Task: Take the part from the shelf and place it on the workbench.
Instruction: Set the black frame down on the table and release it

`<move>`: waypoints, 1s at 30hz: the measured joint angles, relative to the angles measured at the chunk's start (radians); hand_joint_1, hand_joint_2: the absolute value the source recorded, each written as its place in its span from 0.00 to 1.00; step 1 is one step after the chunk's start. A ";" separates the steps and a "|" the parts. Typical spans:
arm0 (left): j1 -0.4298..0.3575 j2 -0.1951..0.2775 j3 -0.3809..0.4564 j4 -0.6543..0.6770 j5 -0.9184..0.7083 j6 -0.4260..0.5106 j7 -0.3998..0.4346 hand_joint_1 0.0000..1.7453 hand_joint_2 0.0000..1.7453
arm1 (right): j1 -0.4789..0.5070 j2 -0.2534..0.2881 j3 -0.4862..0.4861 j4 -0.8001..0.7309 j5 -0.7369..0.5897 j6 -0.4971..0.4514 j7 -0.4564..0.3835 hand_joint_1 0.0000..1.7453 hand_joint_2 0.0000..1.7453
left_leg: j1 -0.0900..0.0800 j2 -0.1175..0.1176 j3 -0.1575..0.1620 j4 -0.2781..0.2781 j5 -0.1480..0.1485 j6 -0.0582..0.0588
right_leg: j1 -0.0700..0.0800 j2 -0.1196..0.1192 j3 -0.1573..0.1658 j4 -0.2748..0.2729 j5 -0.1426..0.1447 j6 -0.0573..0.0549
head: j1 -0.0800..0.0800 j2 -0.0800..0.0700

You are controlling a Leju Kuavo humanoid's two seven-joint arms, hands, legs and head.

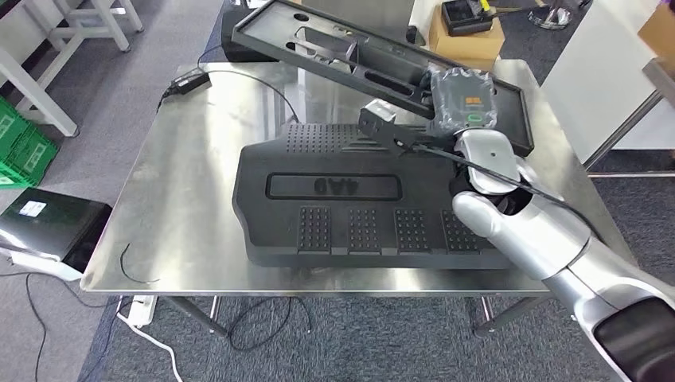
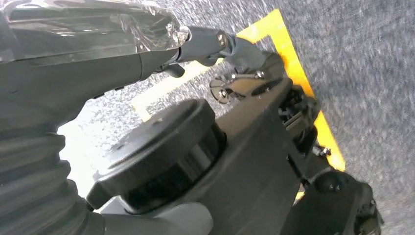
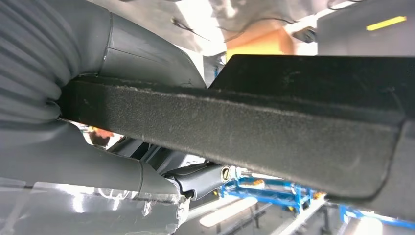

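The right hand (image 1: 466, 99) is clamped on the near edge of a black frame panel (image 1: 334, 48), held tilted above the workbench (image 1: 183, 199), presumably for lowering beside the ribbed black panel (image 1: 350, 199). The left hand (image 2: 58, 98) hangs empty, fingers apart.

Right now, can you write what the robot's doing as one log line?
right hand: grips black frame part | frame: tilted above steel workbench | large black panel: lying on workbench

Right arm (image 1: 557, 255): silver, reached forward and inward from the lower right; right hand (image 1: 466, 99), plastic-wrapped, gripped the black panel's (image 3: 235, 127) edge; left hand (image 2: 98, 58) hung with no hold visible, finger state unclear.
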 joint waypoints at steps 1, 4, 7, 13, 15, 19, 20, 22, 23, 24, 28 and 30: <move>-0.001 0.000 -0.001 0.000 -0.002 0.000 0.000 0.00 1.00 | -0.002 0.000 0.000 -0.002 0.003 0.000 0.000 1.00 1.00 | 0.000 0.000 -0.001 0.003 -0.004 -0.006 | 0.001 0.001 0.001 -0.002 -0.001 -0.009 | -0.001 0.000; -0.003 0.000 -0.003 0.000 -0.009 0.000 0.000 0.00 1.00 | -0.018 0.004 0.000 -0.005 0.012 0.004 -0.001 1.00 1.00 | 0.002 0.002 0.005 0.001 -0.011 -0.005 | 0.002 0.003 0.004 0.001 0.002 -0.017 | -0.009 0.000; -0.010 0.000 -0.003 0.000 -0.017 -0.001 -0.002 0.00 1.00 | -0.042 0.021 0.006 0.005 0.030 0.025 -0.001 1.00 1.00 | 0.004 0.003 0.011 -0.008 -0.012 -0.002 | 0.002 0.004 0.004 0.001 0.000 -0.020 | -0.018 0.000; -0.013 0.000 -0.004 0.000 -0.031 -0.003 -0.028 0.00 1.00 | -0.094 0.062 0.036 0.107 0.083 0.089 0.000 1.00 1.00 | 0.004 0.003 0.015 -0.018 -0.011 -0.005 | 0.006 0.001 0.006 0.001 -0.005 -0.028 | -0.037 0.000; -0.013 0.000 -0.005 0.000 -0.032 -0.002 -0.035 0.00 1.00 | -0.103 0.070 0.044 0.141 0.092 0.107 0.000 1.00 1.00 | 0.004 0.003 0.015 -0.018 -0.010 -0.008 | 0.008 0.000 0.007 0.001 -0.005 -0.028 | -0.040 0.000; -0.012 0.000 -0.005 0.000 -0.033 0.006 -0.046 0.00 1.00 | -0.110 0.085 0.058 0.197 0.086 0.119 -0.002 0.75 0.75 | 0.004 0.002 0.015 -0.019 -0.009 -0.016 | 0.009 0.000 0.008 0.000 -0.005 -0.028 | -0.041 0.000; -0.012 0.000 -0.006 0.000 -0.032 0.007 -0.049 0.00 1.00 | -0.110 0.089 0.061 0.207 0.083 0.120 -0.003 0.50 0.50 | 0.004 0.002 0.016 -0.019 -0.009 -0.017 | 0.008 0.000 0.008 0.000 -0.005 -0.028 | -0.041 0.000; -0.012 0.000 -0.006 0.000 -0.032 0.004 -0.052 0.00 1.00 | -0.108 0.099 0.068 0.222 0.078 0.123 -0.008 0.00 0.00 | 0.004 0.002 0.016 -0.019 -0.009 -0.017 | 0.008 0.000 0.009 0.000 -0.005 -0.028 | -0.040 0.000; -0.012 0.000 -0.007 0.000 -0.032 0.002 -0.053 0.00 1.00 | -0.107 0.103 0.071 0.228 0.076 0.123 -0.009 0.00 0.00 | 0.004 0.002 0.016 -0.019 -0.009 -0.017 | 0.008 0.000 0.009 -0.001 -0.005 -0.028 | -0.040 0.000; -0.012 0.000 -0.007 0.000 -0.033 0.000 -0.053 0.00 1.00 | -0.105 0.107 0.075 0.233 0.074 0.123 -0.010 0.00 0.00 | 0.004 0.002 0.016 -0.019 -0.009 -0.017 | 0.007 0.000 0.010 -0.001 -0.005 -0.028 | -0.040 0.000; -0.012 0.000 -0.010 0.000 -0.037 -0.003 -0.049 0.00 1.00 | -0.096 0.120 0.088 0.245 0.071 0.122 -0.011 0.00 0.00 | 0.003 0.001 0.016 -0.019 -0.009 -0.017 | 0.007 -0.001 0.011 -0.003 -0.005 -0.028 | -0.038 0.000; -0.011 0.000 -0.011 0.000 -0.038 -0.003 -0.048 0.00 0.75 | -0.095 0.123 0.093 0.251 0.071 0.122 -0.011 0.00 0.00 | 0.003 0.001 0.016 -0.019 -0.009 -0.017 | 0.007 -0.001 0.011 -0.004 -0.004 -0.028 | -0.038 0.000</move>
